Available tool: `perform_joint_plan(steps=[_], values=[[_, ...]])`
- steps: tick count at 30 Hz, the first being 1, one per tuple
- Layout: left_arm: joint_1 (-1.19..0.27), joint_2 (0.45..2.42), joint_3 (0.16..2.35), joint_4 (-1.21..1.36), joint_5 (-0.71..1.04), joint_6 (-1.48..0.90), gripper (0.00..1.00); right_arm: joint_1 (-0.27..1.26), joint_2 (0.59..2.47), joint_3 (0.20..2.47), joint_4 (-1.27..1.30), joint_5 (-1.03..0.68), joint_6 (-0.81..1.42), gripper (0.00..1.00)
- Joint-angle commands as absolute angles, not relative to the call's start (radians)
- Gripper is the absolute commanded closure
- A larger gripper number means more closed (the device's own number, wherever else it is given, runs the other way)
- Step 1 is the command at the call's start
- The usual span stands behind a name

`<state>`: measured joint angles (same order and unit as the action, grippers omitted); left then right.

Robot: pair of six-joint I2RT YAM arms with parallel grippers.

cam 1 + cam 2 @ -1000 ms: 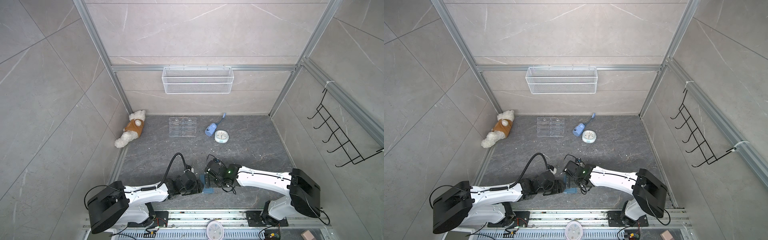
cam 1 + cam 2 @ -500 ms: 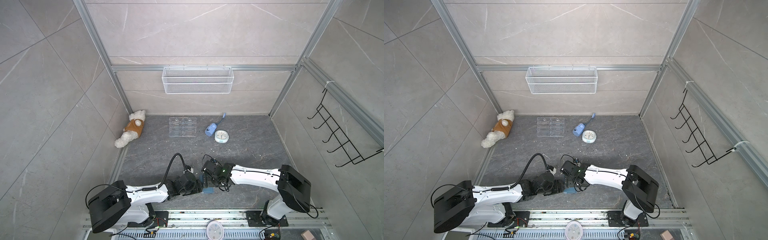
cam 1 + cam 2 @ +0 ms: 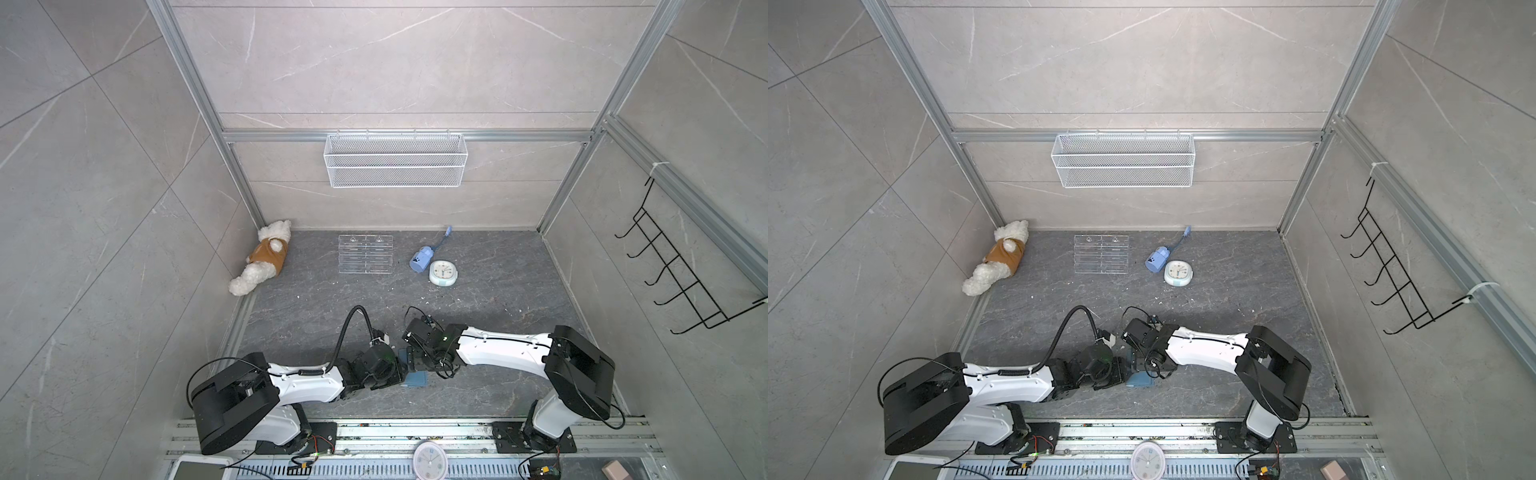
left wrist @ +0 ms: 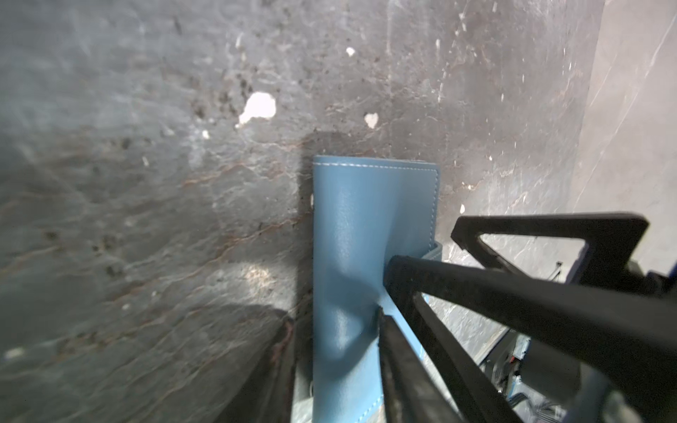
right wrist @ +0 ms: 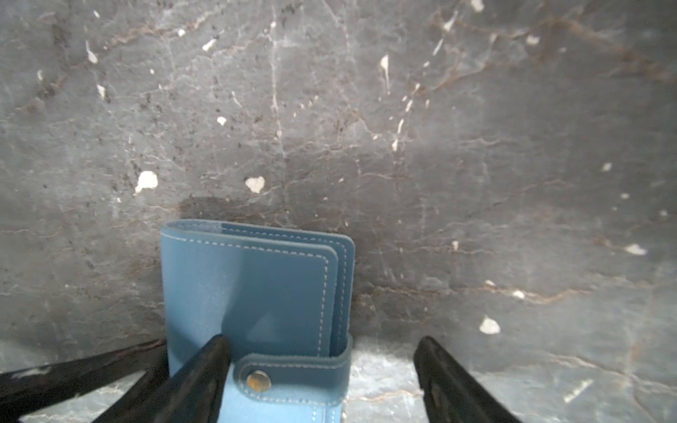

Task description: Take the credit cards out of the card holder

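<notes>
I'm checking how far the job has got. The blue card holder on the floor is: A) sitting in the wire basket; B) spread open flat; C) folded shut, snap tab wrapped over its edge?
C: in the right wrist view the card holder is folded shut and its snap tab wraps over the edge.

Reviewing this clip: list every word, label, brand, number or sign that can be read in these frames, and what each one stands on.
No text is legible.
Round pale-blue clock at the back: dial numerals too small to read.
Round pink-rimmed clock at the near edge: numerals too small.
Small blue cylinder: dark mark, too small to read.
Dusty-blue stitched card holder: no print, only a plain metal snap.
</notes>
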<state>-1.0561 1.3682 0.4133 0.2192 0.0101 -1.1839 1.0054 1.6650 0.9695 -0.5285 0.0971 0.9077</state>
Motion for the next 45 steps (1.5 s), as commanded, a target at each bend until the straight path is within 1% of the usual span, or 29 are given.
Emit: perform_joint_plan(steps=[1,3,16,18,23,28,34,35,36,38,40,41,45], values=[[-1.062,1.412,0.372,0.115,0.022,-1.207,0.65,1.003,1.668,0.963,-0.526,0.089,0.899,0.20],[-1.062,1.420,0.372,0.115,0.024,-1.209,0.67,1.003,1.662,0.955,-0.524,0.086,0.902,0.22],[-1.063,1.492,0.403,0.106,0.043,-1.231,0.79,1.006,1.608,0.915,-0.532,0.091,0.924,0.50],[-1.063,1.497,0.404,0.107,0.044,-1.236,0.81,1.006,1.602,0.914,-0.537,0.096,0.926,0.52],[-1.063,1.496,0.394,0.106,0.038,-1.255,0.84,1.005,1.591,0.926,-0.559,0.104,0.920,0.65],[-1.063,1.499,0.395,0.107,0.037,-1.259,0.85,1.005,1.584,0.929,-0.561,0.104,0.920,0.70],[-1.063,1.500,0.398,0.108,0.037,-1.257,0.86,1.006,1.582,0.937,-0.557,0.092,0.913,0.70],[-1.063,1.500,0.400,0.108,0.038,-1.257,0.86,1.006,1.581,0.942,-0.566,0.094,0.910,0.68],[-1.063,1.499,0.400,0.107,0.039,-1.256,0.86,1.008,1.576,0.948,-0.573,0.097,0.910,0.63],[-1.063,1.496,0.398,0.107,0.039,-1.256,0.86,1.009,1.554,0.962,-0.590,0.109,0.907,0.47],[-1.065,1.494,0.396,0.107,0.037,-1.256,0.87,1.013,1.542,0.985,-0.616,0.118,0.898,0.36],[-1.064,1.493,0.396,0.107,0.036,-1.256,0.87,1.016,1.545,1.003,-0.637,0.122,0.894,0.32],[-1.065,1.494,0.394,0.110,0.035,-1.256,0.87,1.035,1.584,1.042,-0.667,0.130,0.897,0.26]])
